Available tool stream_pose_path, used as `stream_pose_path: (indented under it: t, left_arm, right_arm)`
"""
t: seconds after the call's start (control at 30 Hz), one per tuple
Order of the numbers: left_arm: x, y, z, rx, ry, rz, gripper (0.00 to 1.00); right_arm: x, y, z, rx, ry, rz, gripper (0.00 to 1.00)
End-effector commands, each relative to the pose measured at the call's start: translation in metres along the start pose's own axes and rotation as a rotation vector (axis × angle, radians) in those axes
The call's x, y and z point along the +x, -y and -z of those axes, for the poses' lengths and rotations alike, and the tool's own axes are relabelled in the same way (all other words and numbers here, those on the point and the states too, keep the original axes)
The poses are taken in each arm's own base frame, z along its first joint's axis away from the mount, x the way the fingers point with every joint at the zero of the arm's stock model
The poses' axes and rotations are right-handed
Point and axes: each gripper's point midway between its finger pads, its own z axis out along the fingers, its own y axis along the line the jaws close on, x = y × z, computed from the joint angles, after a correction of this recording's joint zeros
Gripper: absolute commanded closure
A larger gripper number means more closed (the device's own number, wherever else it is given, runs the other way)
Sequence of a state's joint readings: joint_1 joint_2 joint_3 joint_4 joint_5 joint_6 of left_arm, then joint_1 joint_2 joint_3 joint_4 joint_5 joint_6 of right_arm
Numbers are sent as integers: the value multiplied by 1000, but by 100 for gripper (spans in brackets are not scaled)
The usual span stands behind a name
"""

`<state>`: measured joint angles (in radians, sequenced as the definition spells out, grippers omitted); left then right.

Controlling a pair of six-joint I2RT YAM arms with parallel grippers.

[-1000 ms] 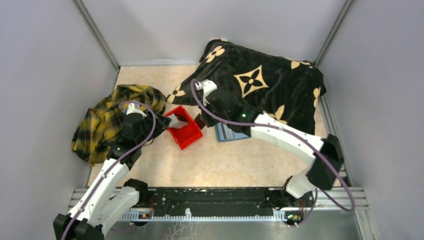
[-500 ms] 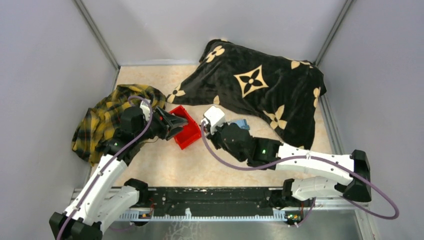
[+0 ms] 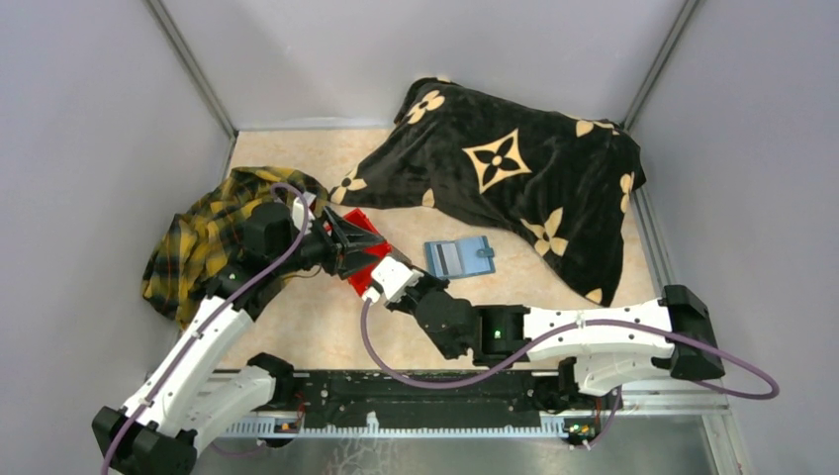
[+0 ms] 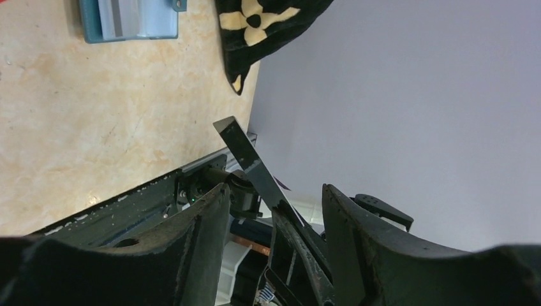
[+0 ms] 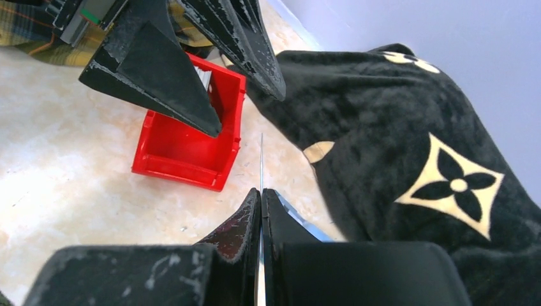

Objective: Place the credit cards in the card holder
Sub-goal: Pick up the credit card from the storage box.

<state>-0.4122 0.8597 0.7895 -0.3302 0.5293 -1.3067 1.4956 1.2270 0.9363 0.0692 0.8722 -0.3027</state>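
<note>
The card holder (image 3: 458, 257) lies open on the table, teal with striped slots; it also shows in the left wrist view (image 4: 127, 19). My right gripper (image 3: 374, 280) is shut on a thin credit card, seen edge-on in the right wrist view (image 5: 261, 159) with the gripper (image 5: 261, 190) below it. In the left wrist view the dark card (image 4: 245, 153) stands up between the open fingers of my left gripper (image 4: 273, 188). My left gripper (image 3: 358, 242) hovers over the red bin (image 5: 185, 159), which holds more pale cards (image 5: 204, 80).
A black blanket with tan flowers (image 3: 514, 168) covers the back right. A yellow plaid cloth (image 3: 203, 242) lies at the left. Grey walls close in both sides and the back. The arms' base rail (image 3: 416, 391) runs along the near edge.
My right arm has swung from the blanket's edge leftward and nearer, bringing its card up to the left gripper. The left gripper moved right over the bin. The card holder is uncovered.
</note>
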Motion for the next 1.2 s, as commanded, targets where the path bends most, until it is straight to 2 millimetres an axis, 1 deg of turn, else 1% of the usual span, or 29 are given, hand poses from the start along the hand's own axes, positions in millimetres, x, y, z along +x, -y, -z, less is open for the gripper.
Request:
stream_pose_path:
  t: [0.0, 0.2, 0.37, 0.53, 0.63, 0.7, 0.77, 0.87, 1.0, 1.07, 1.1, 1.13, 1.17]
  left_arm:
    - [9, 18, 4, 33, -51, -10, 38]
    - [19, 17, -1, 18, -103, -13, 38]
    - [22, 17, -5, 8, -132, -16, 38]
    - [29, 17, -7, 5, -167, -24, 41]
    - [32, 17, -6, 7, -177, -29, 44]
    - [33, 16, -6, 7, -183, -30, 50]
    - [35, 16, -6, 17, -192, -30, 58]
    - [37, 16, -6, 38, -208, -27, 78]
    - [38, 15, -8, 54, -214, -30, 100]
    - [38, 14, -9, 63, -209, -28, 100]
    - [36, 9, -11, 61, -200, -22, 100]
    - [34, 9, -12, 71, -182, -19, 100]
    - [30, 2, -16, 69, -161, -9, 100]
  right_arm:
    - [-20, 4, 2, 52, 51, 15, 100]
    - [-28, -8, 3, 45, 75, 76, 100]
    - [-32, -19, 4, 42, 94, 131, 100]
    - [-36, -24, 6, 49, 115, 175, 100]
    - [-35, -25, 5, 51, 115, 193, 100]
    - [-34, -26, 5, 49, 114, 203, 100]
    - [-33, -27, 5, 50, 110, 214, 100]
    - [-29, -29, 4, 50, 99, 228, 100]
    - [-24, -28, 4, 65, 83, 237, 100]
    - [-21, -26, 5, 85, 71, 231, 100]
    - [-18, -24, 6, 97, 62, 227, 97]
    - [-15, -22, 7, 111, 45, 218, 89]
    - [-10, -21, 8, 124, 26, 208, 80]
